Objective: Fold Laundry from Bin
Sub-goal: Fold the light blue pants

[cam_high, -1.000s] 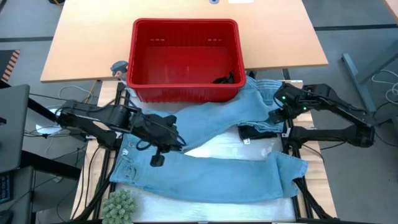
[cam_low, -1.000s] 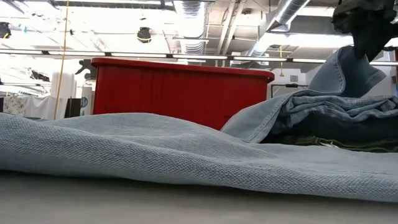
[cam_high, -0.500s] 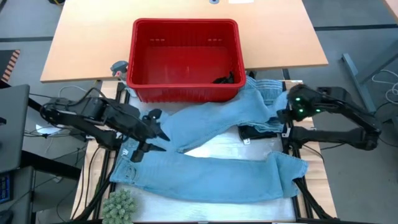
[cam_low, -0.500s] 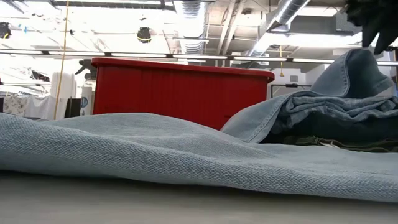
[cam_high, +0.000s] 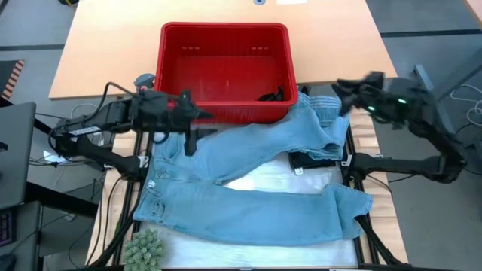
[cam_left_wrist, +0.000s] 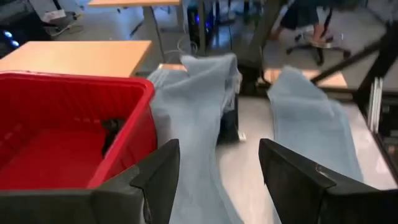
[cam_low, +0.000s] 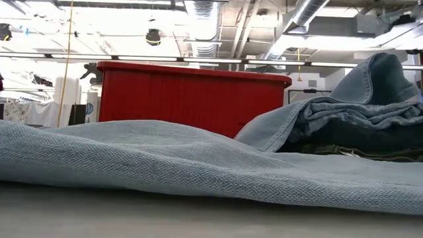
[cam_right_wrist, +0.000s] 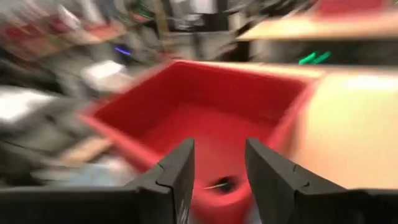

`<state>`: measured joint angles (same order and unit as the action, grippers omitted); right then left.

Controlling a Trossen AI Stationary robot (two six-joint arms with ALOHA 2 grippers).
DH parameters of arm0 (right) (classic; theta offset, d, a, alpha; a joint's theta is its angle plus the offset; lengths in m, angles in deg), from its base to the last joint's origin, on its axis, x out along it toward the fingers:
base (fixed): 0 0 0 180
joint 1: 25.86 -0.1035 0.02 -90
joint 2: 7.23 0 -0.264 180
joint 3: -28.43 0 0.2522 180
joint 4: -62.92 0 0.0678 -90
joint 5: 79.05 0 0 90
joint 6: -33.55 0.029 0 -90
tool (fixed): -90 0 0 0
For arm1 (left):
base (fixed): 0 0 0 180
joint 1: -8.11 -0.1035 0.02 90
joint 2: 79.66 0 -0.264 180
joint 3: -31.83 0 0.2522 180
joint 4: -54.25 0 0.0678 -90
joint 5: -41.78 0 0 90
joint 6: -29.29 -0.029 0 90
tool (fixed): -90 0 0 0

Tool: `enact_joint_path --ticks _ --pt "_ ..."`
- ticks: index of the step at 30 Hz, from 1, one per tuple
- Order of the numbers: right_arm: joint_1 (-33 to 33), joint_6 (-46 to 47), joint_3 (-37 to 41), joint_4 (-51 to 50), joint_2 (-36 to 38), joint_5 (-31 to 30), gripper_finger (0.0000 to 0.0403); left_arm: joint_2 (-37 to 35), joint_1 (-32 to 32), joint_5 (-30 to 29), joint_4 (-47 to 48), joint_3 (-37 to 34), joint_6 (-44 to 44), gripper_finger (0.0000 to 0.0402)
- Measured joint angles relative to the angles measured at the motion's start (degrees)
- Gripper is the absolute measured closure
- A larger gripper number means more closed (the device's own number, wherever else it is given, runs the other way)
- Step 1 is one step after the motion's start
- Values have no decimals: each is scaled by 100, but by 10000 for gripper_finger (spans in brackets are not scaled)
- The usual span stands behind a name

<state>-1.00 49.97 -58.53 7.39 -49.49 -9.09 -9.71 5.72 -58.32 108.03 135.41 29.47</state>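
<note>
Light blue jeans [cam_high: 256, 188] lie spread on the table, one leg running up to the near right corner of the red bin [cam_high: 224, 30]. A small dark piece of laundry [cam_high: 275, 95] lies inside the bin at that corner. A dark garment [cam_high: 312, 159] lies partly under the jeans at the right. My left gripper [cam_high: 190, 124] hangs open above the jeans' waist end, by the bin's near left corner, with nothing between its fingers [cam_left_wrist: 217, 165]. My right gripper [cam_high: 340, 94] is raised beside the bin's right wall and is partly open and empty [cam_right_wrist: 219, 165].
A green fuzzy object [cam_high: 147, 248] sits at the table's near left corner. A small grey and orange item [cam_high: 143, 81] lies by the bin's left wall. The far wooden tabletop [cam_high: 90, 53] holds the bin. A seated person's legs [cam_left_wrist: 311, 25] show beyond the table.
My left gripper has opened, risen and swung toward the bin's near left corner. My right gripper has lifted off the bunched jeans at the right, tipped from pointing down to nearly level, and faces the bin. The jeans lie as before.
</note>
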Motion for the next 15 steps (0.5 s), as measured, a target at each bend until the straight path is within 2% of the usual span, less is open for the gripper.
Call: enact_joint_path --ticks 3,6,12,15 --pt "410 -1007 -187 -78 -710 -475 237 0 -415 403 -151 0 133 193" --pt "1176 -1721 -425 -480 -1496 -63 230 37 -780 722 -150 0 344 193" --pt "3044 -2773 -679 -1185 -2905 1543 215 42 -1224 971 -145 0 673 193" --pt "3906 -2930 -740 -1126 -3411 2943 214 44 -1323 980 -143 0 776 193"
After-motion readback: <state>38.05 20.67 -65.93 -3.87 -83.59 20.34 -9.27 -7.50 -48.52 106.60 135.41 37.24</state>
